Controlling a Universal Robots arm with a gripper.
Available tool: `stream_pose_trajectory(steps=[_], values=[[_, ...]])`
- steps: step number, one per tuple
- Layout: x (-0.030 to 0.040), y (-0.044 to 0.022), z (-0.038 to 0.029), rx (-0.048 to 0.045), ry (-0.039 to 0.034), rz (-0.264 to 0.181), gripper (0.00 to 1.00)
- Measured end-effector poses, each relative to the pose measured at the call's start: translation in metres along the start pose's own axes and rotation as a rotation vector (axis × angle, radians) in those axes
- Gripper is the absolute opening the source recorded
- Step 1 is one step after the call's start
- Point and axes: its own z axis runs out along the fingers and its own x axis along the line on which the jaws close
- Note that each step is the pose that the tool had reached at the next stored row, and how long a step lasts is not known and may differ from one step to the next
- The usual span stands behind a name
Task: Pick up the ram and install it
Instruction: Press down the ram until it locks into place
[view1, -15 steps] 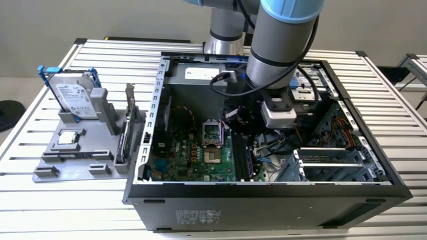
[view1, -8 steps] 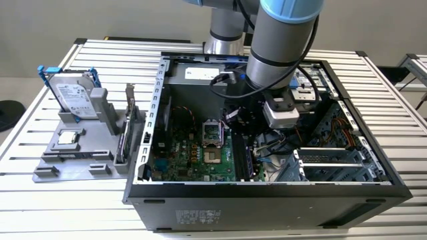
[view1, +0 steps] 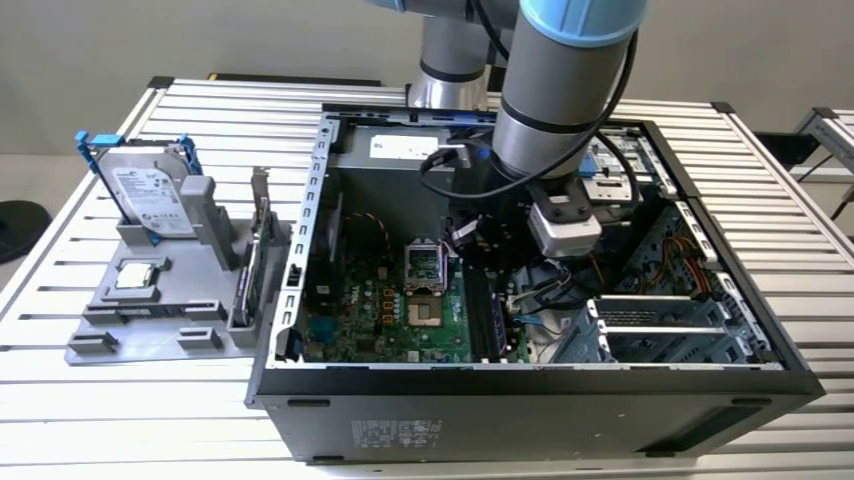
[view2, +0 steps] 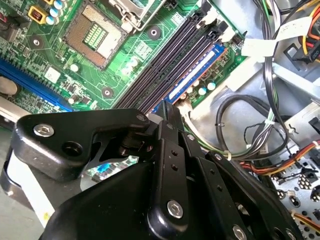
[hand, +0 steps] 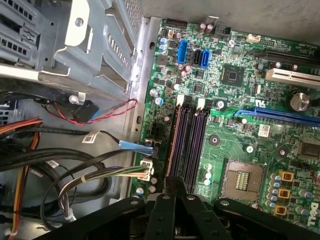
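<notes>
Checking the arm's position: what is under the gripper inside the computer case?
Under the gripper lie the green motherboard and its dark memory slots; the gripper covers their near ends.

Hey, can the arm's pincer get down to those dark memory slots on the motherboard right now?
Probably yes. The pincer hangs just over one end of the memory slots, with nothing seen between them. The cables lie off to the side, beyond the board's edge.

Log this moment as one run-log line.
phase: install | gripper: inside computer case, above memory slots | ram: none seen between fingers | motherboard: ram stick in outermost slot
</notes>
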Motion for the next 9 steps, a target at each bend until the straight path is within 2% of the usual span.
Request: stream_pose_trajectory(steps=[9], values=[[0.0000,0.0000,0.0001,0.0005,0.0021,-0.038,0.00]])
